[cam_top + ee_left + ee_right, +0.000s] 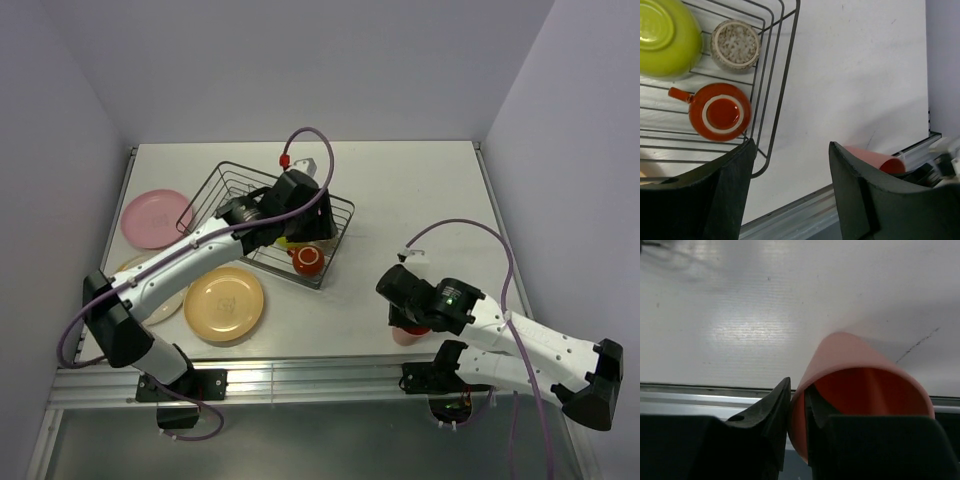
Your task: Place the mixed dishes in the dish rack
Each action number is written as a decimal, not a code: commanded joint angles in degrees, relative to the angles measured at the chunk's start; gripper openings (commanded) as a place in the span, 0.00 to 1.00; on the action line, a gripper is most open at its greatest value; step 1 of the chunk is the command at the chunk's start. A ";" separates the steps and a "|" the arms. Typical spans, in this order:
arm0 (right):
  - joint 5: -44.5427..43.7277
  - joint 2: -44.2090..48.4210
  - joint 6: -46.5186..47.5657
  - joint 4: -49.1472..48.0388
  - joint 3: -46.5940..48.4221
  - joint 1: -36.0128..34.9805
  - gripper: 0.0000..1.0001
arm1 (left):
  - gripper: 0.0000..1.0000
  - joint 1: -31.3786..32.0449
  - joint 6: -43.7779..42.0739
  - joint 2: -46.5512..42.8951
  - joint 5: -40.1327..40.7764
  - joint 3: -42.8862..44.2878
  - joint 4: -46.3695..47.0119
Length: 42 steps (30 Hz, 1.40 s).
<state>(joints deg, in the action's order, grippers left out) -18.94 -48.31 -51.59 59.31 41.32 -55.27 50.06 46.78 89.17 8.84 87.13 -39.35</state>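
The silver wire dish rack point(228, 180) stands at the table's middle back. In the left wrist view the rack point(774, 95) holds the lime-green bowl point(662, 37), the grey-beige cup point(735, 45) and the red mug point(720, 111). My left gripper point(791, 150) is open and empty, above the rack's near right corner point(305, 232). My right gripper point(797, 390) is shut on the wall of the salmon-pink tumbler point(860, 360), one finger inside and one outside, near the front edge point(408, 335). The pink plate point(155, 217), the tan-orange plate point(224, 304) and the cream plate point(165, 308) lie on the table at the left.
A metal rail point(300, 378) runs along the table's front edge. White walls close in the left, back and right sides. The left arm point(180, 260) stretches over the cream plate and hides part of it.
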 commanded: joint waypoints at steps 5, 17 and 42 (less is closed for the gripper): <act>-7.78 -2.29 -0.18 0.98 9.29 -0.37 0.00 | 0.72 0.12 -3.10 -11.37 -0.14 -9.86 5.60; 18.02 2.87 16.60 -14.03 27.06 16.57 0.00 | 0.91 -13.32 -6.79 -29.57 -29.47 -24.20 20.00; 71.50 -0.29 -5.10 -57.72 14.49 27.58 0.00 | 0.95 -14.47 -1.62 -37.13 -55.24 -37.82 41.81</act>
<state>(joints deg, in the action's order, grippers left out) 48.93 -48.66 -53.15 10.66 56.01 -28.18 35.81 43.40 54.06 -43.90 50.11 -3.92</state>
